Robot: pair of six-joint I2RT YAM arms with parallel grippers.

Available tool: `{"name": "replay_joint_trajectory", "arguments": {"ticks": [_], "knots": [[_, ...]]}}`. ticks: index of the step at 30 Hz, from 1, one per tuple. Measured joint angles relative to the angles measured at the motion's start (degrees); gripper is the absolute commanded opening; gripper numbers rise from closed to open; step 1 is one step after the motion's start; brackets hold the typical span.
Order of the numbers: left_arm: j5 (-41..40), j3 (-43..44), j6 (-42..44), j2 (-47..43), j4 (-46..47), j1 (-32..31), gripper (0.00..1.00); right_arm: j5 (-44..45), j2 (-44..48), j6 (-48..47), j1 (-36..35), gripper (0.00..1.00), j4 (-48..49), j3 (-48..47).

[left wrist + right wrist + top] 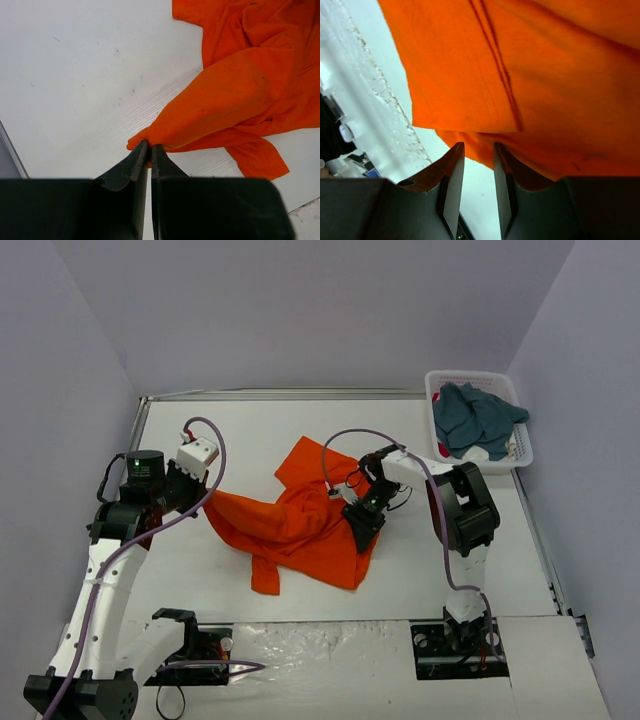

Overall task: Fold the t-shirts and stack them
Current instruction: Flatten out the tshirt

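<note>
The orange t-shirt lies crumpled in the middle of the table, with one corner drawn out to the left. My left gripper is shut on that corner; in the left wrist view the cloth bunches at the closed fingertips. My right gripper hovers over the shirt's right edge. In the right wrist view it is open, with the orange hem just beyond the tips and bare table showing in the gap. The teal-blue t-shirt lies piled in the basket.
The white lattice basket stands at the table's back right corner. Purple walls enclose the table on three sides. A crinkled plastic sheet covers the near edge between the two arm bases.
</note>
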State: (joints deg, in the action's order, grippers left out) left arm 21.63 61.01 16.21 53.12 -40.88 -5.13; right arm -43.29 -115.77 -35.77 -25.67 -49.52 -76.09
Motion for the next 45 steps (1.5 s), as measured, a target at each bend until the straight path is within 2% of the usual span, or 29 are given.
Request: {"name": "replay_joint_trajectory", "arguments": {"ticks": [10, 15, 21, 29, 45], "knots": [[0.0, -0.8, 0.0, -0.1, 0.1, 0.0, 0.03, -6.7, -0.3, -7.8, -1.0, 0.28, -6.4, 1.0], [0.0, -0.8, 0.0, -0.1, 0.1, 0.0, 0.02, -7.1, 0.2, -10.4, -2.6, 0.30, -8.5, 1.2], [0.0, -0.8, 0.0, -0.2, 0.1, 0.0, 0.02, -6.4, -0.2, -10.9, -4.6, 0.31, -9.3, 1.2], [0.0, -0.8, 0.0, -0.4, 0.1, 0.0, 0.02, -6.0, -7.0, -11.1, -5.5, 0.31, -10.1, 1.5], [0.0, -0.8, 0.0, -0.4, 0.1, 0.3, 0.02, -6.9, -7.5, -11.4, -5.8, 0.32, -10.5, -0.3]]}}
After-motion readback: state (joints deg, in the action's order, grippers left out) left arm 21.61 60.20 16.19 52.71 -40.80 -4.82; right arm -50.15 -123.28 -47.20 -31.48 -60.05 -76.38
